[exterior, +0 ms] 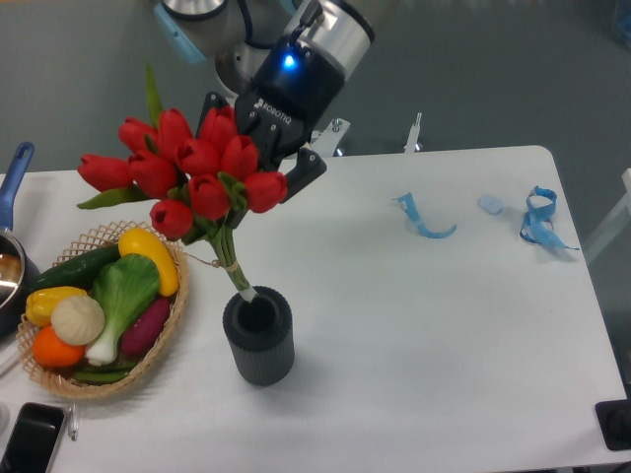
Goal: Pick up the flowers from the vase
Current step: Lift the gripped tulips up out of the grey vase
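The flowers [192, 168], a bunch of red tulips with green leaves, hang tilted to the upper left above the table. Their tied stems slant down to the right, and the stem tips sit just at the mouth of the vase [258, 336], a dark grey ribbed pot near the table's front. My gripper [258, 158] reaches down from the top centre and is shut on the bunch just behind the blooms; the red heads hide most of its fingers.
A wicker basket [158, 347] of vegetables and fruit stands left of the vase. A blue-handled pan [10, 246] sits at the left edge and a black phone [30, 439] at the front left. Blue ribbon pieces [424, 219] lie at the right.
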Robot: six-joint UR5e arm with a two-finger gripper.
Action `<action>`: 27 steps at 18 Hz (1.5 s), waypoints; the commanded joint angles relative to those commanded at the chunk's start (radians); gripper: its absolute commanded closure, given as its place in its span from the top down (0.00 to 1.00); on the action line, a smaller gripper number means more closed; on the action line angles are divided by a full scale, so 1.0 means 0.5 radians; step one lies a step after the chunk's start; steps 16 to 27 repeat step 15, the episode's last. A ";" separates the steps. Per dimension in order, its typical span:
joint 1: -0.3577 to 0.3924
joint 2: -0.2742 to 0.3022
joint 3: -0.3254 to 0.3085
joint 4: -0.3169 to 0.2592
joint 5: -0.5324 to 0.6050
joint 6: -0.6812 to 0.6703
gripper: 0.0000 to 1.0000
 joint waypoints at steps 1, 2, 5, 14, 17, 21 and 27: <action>0.064 -0.003 -0.006 0.003 0.000 0.009 0.48; 0.107 -0.012 -0.009 0.003 0.000 0.018 0.48; 0.224 -0.089 0.000 0.009 0.000 0.055 0.48; 0.365 -0.169 -0.043 0.012 0.000 0.175 0.48; 0.372 -0.172 -0.043 0.009 0.000 0.187 0.48; 0.372 -0.172 -0.043 0.009 0.000 0.187 0.48; 0.372 -0.172 -0.043 0.009 0.000 0.187 0.48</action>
